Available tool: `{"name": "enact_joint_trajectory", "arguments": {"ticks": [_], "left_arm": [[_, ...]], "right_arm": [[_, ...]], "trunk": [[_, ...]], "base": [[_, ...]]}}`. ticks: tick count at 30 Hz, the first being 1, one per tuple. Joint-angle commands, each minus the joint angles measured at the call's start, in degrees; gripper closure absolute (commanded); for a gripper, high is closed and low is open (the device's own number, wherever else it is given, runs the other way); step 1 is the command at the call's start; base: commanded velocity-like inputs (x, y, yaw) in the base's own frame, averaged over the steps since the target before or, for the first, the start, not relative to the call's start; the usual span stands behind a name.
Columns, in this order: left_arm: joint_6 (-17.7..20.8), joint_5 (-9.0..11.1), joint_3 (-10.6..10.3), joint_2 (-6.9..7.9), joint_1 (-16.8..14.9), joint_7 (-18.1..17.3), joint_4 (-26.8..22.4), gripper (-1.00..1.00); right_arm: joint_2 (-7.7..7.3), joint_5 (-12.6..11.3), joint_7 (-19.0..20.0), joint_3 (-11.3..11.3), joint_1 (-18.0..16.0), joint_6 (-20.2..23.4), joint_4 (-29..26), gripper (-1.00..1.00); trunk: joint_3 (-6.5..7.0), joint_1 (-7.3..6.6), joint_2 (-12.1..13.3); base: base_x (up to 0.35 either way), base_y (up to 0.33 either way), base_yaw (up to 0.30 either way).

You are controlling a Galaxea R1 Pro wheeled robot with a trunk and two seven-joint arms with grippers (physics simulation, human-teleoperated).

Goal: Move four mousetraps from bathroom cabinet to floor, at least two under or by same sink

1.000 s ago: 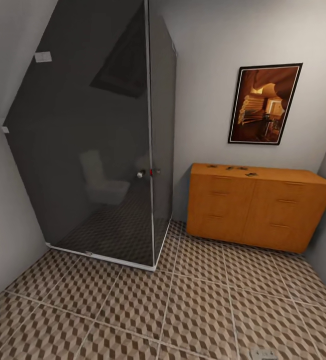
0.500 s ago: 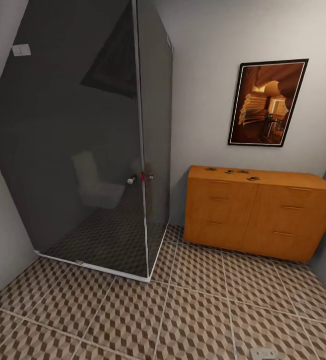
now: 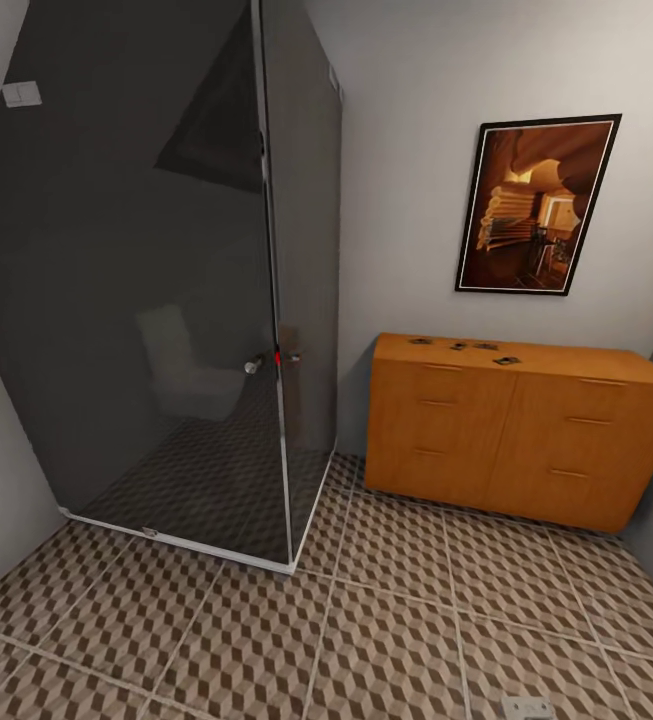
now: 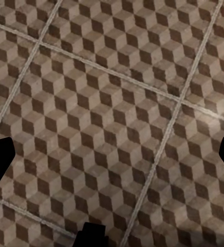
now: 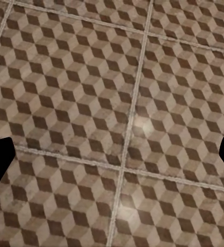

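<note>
Four mousetraps [image 3: 463, 347] lying loose atop the cabinet [image 3: 511, 430], unreached; left claw [image 4: 112, 154] and right claw [image 5: 112, 149] both spread, empty, pointed at the bathroom floor [image 3: 396, 620], presumably in transit.

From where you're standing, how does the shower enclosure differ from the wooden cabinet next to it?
The shower enclosure is tall, with dark see-through glass; the cabinet is low, orange-brown and opaque. The enclosure has a small knob on its glass door, while the cabinet has drawer fronts with slim handles. The cabinet's flat top carries the mousetraps; the enclosure's top is cut off by the frame. Both stand on the bathroom floor against the wall.
</note>
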Motion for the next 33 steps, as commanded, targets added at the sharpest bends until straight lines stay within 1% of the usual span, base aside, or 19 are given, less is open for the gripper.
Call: {"name": "enact_joint_trajectory", "arguments": {"ticks": [1, 18, 24, 33], "left_arm": [[0.3, -0.1, 0.1, -0.05, 0.0, 0.0, -0.1, -1.00], [0.3, -0.1, 0.2, 0.09, 0.0, 0.1, -0.1, -1.00], [0.3, -0.2, 0.2, 0.14, 0.0, 0.1, -0.1, -1.00], [0.3, -0.2, 0.3, 0.16, 0.0, 0.1, -0.1, -1.00]], "right_arm": [[0.01, 0.1, 0.0, -0.1, 0.0, -0.2, 0.0, -1.00], [0.03, 0.1, 0.0, -0.1, 0.0, -0.2, 0.1, -1.00], [0.02, 0.1, 0.0, -0.1, 0.0, -0.2, 0.1, -1.00], [0.01, 0.0, 0.1, -0.1, 0.0, -0.2, 0.1, -1.00]], "trunk": [[-0.06, 0.00, 0.0], [-0.06, 0.00, 0.0], [-0.06, 0.00, 0.0], [-0.06, 0.00, 0.0]], "base": [[0.008, -0.005, 0.000], [0.008, -0.008, 0.000], [0.167, -0.164, 0.000], [0.226, -0.225, 0.000]]}}
